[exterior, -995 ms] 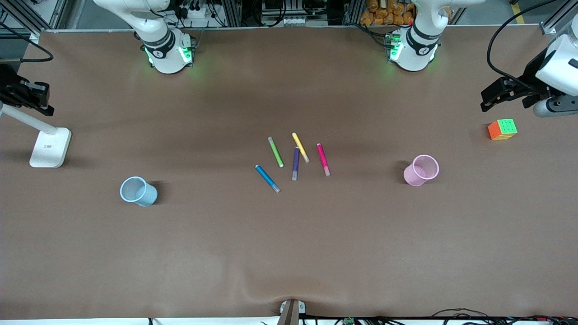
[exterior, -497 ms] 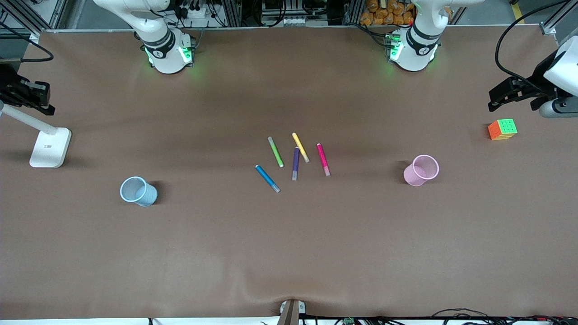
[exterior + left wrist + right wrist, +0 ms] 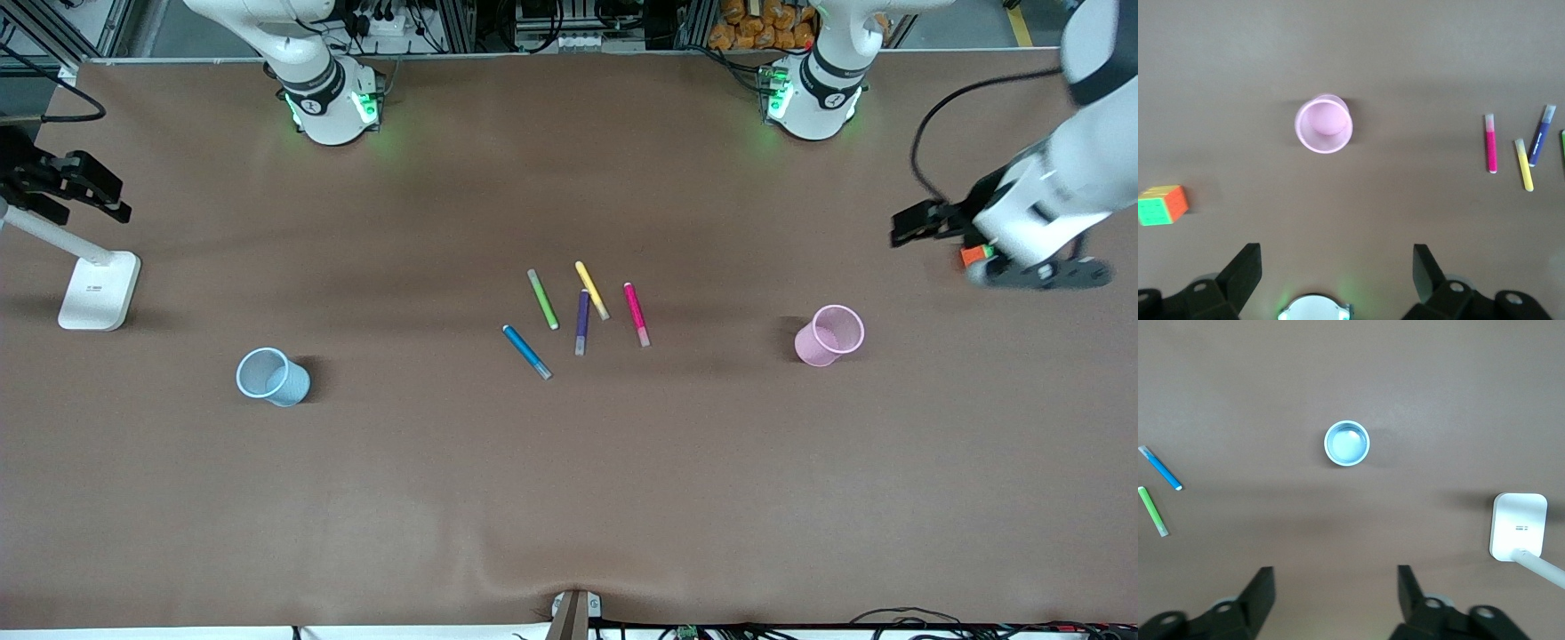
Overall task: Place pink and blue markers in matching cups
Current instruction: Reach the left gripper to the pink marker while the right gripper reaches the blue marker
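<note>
Hovering high over the table's end on its own side, the left gripper (image 3: pixel 1335 270) has its fingers spread wide apart and holds nothing; in the front view it hangs over the colour cube (image 3: pixel 975 254), which peeks out beneath the arm. Below it, the pink cup (image 3: pixel 829 335) stands upright on the brown table (image 3: pixel 569 498) (mouth up, with nothing visible inside), and the pink marker (image 3: pixel 637 314) lies flat well apart from it toward the table's middle. The right gripper (image 3: pixel 1335 597) hangs over the opposite end, above the white lamp base (image 3: pixel 99 289), fingers likewise parted and empty. The blue cup (image 3: pixel 271 376) stands upright nearer the front camera than that base. The blue marker (image 3: pixel 527 352) lies flat in the central cluster, nearest the front camera of the five, alongside the green pen (image 3: pixel 542 300), yellow pen (image 3: pixel 591 290) and purple pen (image 3: pixel 581 322).
</note>
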You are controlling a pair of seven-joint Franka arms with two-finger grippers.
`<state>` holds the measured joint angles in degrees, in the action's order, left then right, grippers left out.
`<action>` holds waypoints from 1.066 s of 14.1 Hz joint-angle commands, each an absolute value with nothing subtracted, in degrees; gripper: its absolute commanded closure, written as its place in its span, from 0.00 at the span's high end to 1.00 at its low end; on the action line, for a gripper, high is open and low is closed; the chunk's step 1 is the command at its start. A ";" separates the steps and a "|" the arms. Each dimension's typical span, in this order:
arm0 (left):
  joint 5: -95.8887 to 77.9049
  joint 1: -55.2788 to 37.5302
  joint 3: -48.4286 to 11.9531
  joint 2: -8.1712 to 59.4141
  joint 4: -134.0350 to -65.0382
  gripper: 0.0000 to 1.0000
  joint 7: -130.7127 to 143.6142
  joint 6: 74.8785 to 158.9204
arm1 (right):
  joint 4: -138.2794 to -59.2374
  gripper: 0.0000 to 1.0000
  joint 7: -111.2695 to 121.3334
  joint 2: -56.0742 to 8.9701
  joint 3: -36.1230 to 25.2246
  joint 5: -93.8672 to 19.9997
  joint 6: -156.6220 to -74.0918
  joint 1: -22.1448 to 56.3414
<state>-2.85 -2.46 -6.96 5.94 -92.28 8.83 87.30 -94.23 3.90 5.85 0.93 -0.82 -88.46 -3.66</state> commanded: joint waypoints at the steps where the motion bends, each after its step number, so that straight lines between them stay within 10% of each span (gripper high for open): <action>1: -3.69 -2.72 -10.45 9.92 -90.88 1.00 15.35 86.92 | -94.57 1.00 3.25 6.07 1.58 -0.61 -88.15 -4.13; 15: -4.83 -17.21 -12.22 28.55 -91.67 1.00 39.25 103.25 | -96.50 1.00 3.78 -9.39 2.37 -4.39 -98.60 10.79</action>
<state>-4.14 -14.39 -12.43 25.76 -92.27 33.44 99.82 -97.27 3.91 -5.91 2.58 -3.79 -96.96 8.22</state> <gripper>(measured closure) 0.000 0.000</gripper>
